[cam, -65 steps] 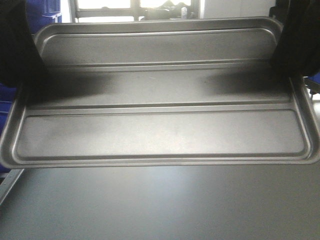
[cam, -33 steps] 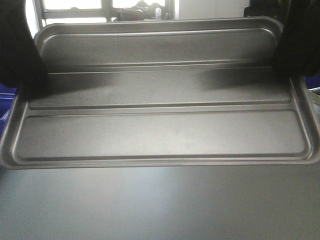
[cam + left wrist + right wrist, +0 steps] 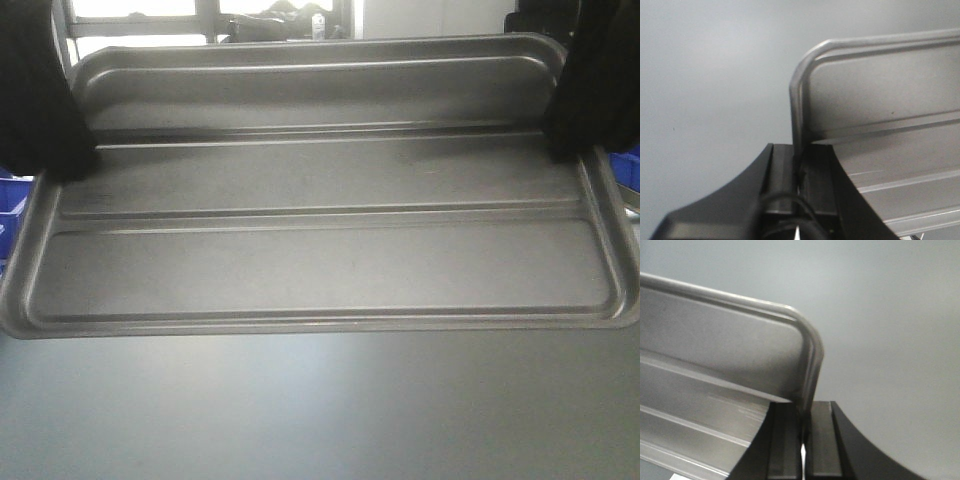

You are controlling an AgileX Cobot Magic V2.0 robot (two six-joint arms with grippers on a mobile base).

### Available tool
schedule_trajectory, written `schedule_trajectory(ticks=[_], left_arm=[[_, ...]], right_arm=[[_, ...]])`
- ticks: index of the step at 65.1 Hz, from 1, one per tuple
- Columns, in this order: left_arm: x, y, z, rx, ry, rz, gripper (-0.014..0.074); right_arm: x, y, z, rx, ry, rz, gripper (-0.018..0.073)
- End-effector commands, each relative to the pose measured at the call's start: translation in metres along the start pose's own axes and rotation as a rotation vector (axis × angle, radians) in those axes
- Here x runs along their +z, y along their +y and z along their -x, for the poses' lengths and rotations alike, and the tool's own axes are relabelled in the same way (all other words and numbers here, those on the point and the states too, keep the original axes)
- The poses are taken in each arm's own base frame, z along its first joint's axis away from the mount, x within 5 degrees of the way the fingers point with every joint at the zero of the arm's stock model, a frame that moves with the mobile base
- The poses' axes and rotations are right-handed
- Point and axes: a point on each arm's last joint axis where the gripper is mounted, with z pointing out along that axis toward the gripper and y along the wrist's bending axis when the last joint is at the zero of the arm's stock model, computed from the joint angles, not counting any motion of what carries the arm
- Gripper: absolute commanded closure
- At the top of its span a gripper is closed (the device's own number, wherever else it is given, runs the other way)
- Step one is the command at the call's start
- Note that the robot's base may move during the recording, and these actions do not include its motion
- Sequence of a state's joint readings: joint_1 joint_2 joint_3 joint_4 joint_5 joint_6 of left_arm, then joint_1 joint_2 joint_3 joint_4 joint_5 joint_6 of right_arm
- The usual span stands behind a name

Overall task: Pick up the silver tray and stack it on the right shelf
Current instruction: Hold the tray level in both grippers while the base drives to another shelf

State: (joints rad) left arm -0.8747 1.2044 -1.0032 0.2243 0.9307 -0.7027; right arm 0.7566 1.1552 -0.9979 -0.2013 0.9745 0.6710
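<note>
Front view: whole silver tray, both ridges; grey surface beneath the tray.
Left wrist: left fingers pinching the tray's rim.
Right wrist: right fingers pinching the tray's opposite rim.

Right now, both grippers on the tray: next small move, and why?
Probably keep it raised and level, and carry on. The left gripper and right gripper each pinch a short rim of the silver tray, which seems held well above a smooth grey surface. The right shelf is only partly in view.
</note>
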Motion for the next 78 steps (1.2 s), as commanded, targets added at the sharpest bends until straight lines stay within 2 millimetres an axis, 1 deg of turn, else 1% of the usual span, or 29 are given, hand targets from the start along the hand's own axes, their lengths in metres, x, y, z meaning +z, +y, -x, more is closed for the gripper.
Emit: schedule_trajectory(ticks=[1,78], left_arm=[[-0.0123,-0.0006,0.0066,0.038,-0.054,-0.004,0.0689],[-0.0123,-0.0010,0.0062,0.034,-0.050,-0.008,0.0689]], right_arm=[[-0.0126,-0.0011,0.0095,-0.037,-0.096,0.014,0.0501],[-0.0122,-0.0012,0.0093,-0.037,-0.092,0.011,0.0501]])
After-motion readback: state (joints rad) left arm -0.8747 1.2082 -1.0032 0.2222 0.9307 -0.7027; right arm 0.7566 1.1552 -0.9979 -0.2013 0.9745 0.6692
